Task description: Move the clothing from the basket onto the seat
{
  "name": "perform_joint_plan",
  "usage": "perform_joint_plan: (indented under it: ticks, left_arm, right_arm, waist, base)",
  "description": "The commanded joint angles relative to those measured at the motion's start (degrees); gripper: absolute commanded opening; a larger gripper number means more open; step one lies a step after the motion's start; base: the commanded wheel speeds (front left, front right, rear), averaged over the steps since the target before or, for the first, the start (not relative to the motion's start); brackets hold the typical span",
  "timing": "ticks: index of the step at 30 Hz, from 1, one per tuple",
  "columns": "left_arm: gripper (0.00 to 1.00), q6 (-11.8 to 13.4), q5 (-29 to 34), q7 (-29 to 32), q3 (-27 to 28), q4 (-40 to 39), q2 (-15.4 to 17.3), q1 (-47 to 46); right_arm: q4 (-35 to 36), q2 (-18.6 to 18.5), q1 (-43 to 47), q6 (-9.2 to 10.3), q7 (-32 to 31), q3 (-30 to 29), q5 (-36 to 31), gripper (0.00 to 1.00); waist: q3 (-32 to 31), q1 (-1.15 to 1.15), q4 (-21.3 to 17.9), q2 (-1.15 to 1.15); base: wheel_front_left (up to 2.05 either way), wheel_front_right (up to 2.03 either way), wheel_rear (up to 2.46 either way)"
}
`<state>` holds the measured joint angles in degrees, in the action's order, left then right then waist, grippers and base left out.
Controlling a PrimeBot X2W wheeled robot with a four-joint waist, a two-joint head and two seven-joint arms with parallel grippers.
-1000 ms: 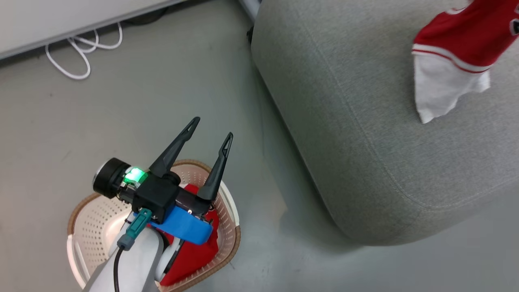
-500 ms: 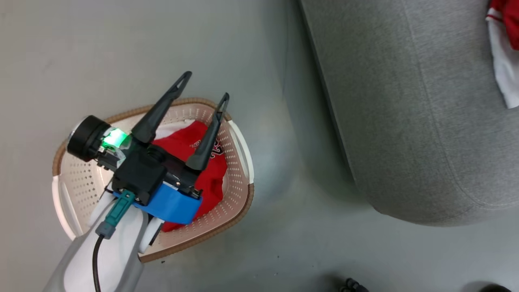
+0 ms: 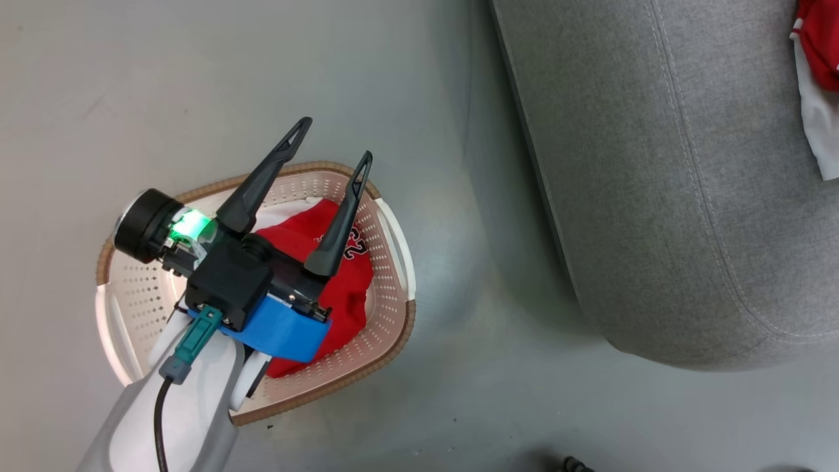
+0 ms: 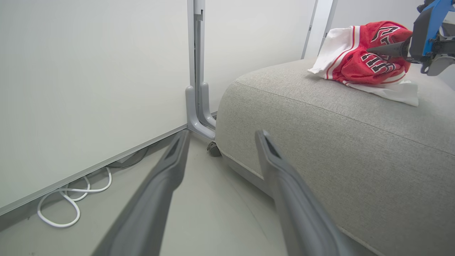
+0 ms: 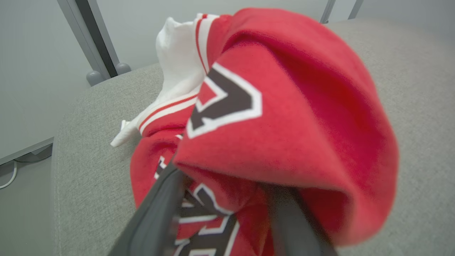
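The camera had tipped down; cream perforated basket lay long-axis left-right under open left pincer; right pincer spread beneath red-white clothing on grey sofa.

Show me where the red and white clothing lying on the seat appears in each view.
Head view: the clothing sits at the top right corner, cut off by the picture's edge.
Left wrist view: upper right, bunched on top of the seat.
Right wrist view: centre and right, very close up.
Shared landmark: the grey seat beneath it, with its rounded edge.
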<state>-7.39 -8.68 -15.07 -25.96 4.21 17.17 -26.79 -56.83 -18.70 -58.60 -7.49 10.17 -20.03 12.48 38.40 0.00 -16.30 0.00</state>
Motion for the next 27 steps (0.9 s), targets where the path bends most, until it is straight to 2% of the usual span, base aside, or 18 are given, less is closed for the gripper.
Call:
perform_joint_plan:
  ticks: [1, 16, 27]
  left_arm:
    - [1.00, -0.12, -0.35, -0.15, 0.06, 0.23, -0.10, -0.44]
    - [1.00, -0.12, -1.25, -0.15, 0.64, 1.20, -2.04, 1.58]
    - [1.00, -0.12, -4.49, -0.15, 1.60, 5.57, -6.78, 6.04]
  right_arm:
    - [-0.33, -0.45, -0.69, -0.01, 0.37, 0.16, -0.34, 1.00]
    - [-4.40, -1.92, 0.70, -0.01, 2.56, 3.46, -0.36, 1.00]
    - [-2.14, -2.01, 10.62, -0.01, 4.34, 8.03, 0.47, 1.00]
  waist:
    - [-0.34, 0.00, 0.21, 0.00]
    - [-4.43, 0.00, 0.86, 0.00]
    - [-16.18, 0.00, 5.20, 0.00]
  base:
    - [0.00, 0.00, 0.00]
    - [0.00, 0.00, 0.00]
    - [0.00, 0.00, 0.00]
